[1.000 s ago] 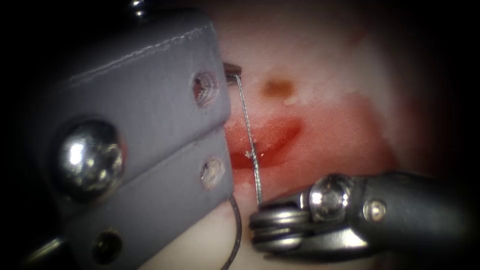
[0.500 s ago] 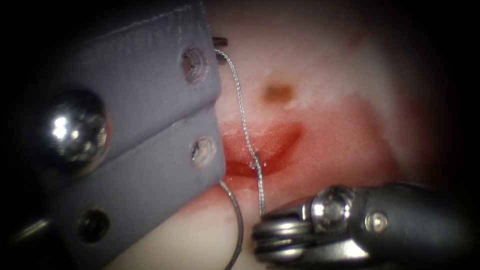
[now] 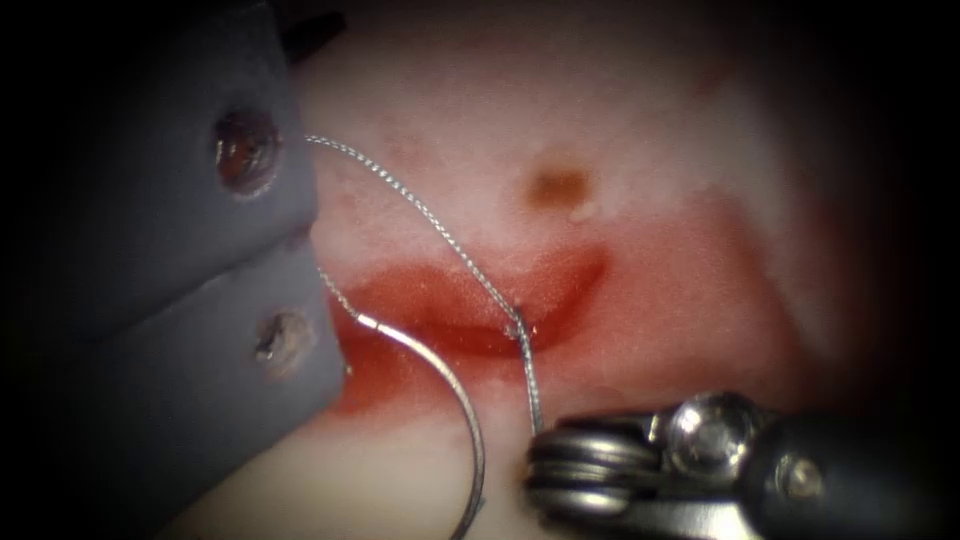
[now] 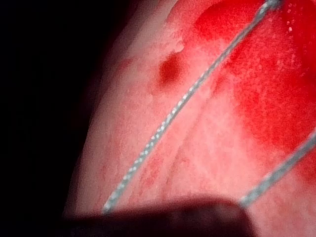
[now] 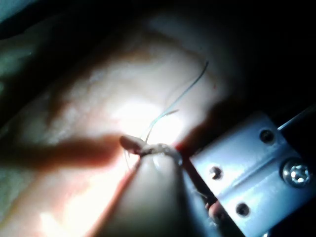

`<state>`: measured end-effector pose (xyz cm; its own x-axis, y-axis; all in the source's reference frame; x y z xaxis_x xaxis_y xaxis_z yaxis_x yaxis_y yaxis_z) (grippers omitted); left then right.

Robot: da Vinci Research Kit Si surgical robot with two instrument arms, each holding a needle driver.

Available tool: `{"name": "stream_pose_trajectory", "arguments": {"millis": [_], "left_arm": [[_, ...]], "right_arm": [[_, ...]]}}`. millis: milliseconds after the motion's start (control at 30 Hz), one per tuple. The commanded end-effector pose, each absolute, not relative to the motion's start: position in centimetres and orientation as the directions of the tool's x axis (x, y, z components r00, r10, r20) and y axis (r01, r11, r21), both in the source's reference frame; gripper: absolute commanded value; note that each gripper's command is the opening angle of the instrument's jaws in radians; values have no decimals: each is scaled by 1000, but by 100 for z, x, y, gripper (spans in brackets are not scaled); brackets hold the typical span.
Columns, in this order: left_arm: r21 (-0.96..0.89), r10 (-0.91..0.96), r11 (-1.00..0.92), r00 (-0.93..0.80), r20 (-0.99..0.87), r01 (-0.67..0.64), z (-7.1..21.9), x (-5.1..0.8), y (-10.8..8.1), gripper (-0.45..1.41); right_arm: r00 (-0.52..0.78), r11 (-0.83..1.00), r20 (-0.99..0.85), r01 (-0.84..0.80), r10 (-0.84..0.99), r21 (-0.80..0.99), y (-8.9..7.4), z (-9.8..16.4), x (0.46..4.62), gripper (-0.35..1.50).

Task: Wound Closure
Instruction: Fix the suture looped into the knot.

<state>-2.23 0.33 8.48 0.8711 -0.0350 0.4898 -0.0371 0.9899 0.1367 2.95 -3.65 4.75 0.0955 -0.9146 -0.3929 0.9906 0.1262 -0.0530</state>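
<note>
The needle (image 3: 465, 410) lies on the tissue (image 3: 680, 180) on the near side of the cut (image 3: 570, 290), towards its left end. It is a bare curve with neither tool on it, and no part of it is seen in the tissue. Its blunt end sits in the red fluid (image 3: 400, 350). From there the thread (image 3: 420, 205) runs far and left behind the left arm (image 3: 180, 260). A second strand slants from that arm down to the cut, meets the tissue there, then drops near to the right end effector (image 3: 585, 470) and ends against it. Whether that end effector is clamped on the thread cannot be told. In the left wrist view two strands cross the tissue to the dark left end effector (image 4: 163, 219); its grip cannot be told either.
</note>
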Motion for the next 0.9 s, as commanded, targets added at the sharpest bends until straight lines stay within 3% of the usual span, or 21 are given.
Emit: {"name": "stream_pose_trajectory", "arguments": {"millis": [33, 67, 100, 267, 500, 567, 600, 667, 733, 833, 900], "left_arm": [[138, -29, 989, 855, 519, -51, 844, -220, 46, 96], [126, -17, 990, 844, 536, -61, 844, -218, 47, 93], [116, -33, 993, 831, 555, -38, 844, -215, 49, 93], [131, -49, 990, 770, 637, -45, 847, -209, 54, 91], [350, -328, 927, 745, 581, 135, 850, -212, 49, 84], [372, -349, 917, 744, 569, 146, 852, -212, 48, 76], [378, -357, 913, 746, 561, 153, 854, -212, 48, 73], [405, -377, 901, 743, 554, 156, 860, -213, 49, 62], [406, -401, 895, 736, 546, 186, 862, -212, 53, 36], [376, -400, 902, 739, 542, 212, 865, -208, 58, 37], [370, -411, 899, 737, 536, 233, 866, -204, 60, 24]], "right_arm": [[133, 185, -350, 976, -927, -119, -344, 452, 298, -8], [147, 200, -335, 971, -931, -128, -341, 448, 295, -28], [155, 207, -320, 969, -934, -134, -338, 444, 291, -35], [203, 250, -272, 957, -941, -149, -332, 443, 271, -35], [269, 314, -276, 940, -923, -135, -335, 447, 277, -27], [270, 315, -275, 939, -923, -135, -336, 447, 278, -33], [277, 322, -275, 937, -921, -133, -337, 448, 280, -13], [397, 439, -288, 893, -871, -97, -337, 448, 285, 61], [431, 472, -292, 877, -854, -85, -337, 447, 287, 78], [447, 487, -283, 869, -849, -88, -335, 442, 287, 91], [451, 491, -277, 866, -848, -92, -332, 438, 286, 96]]}}
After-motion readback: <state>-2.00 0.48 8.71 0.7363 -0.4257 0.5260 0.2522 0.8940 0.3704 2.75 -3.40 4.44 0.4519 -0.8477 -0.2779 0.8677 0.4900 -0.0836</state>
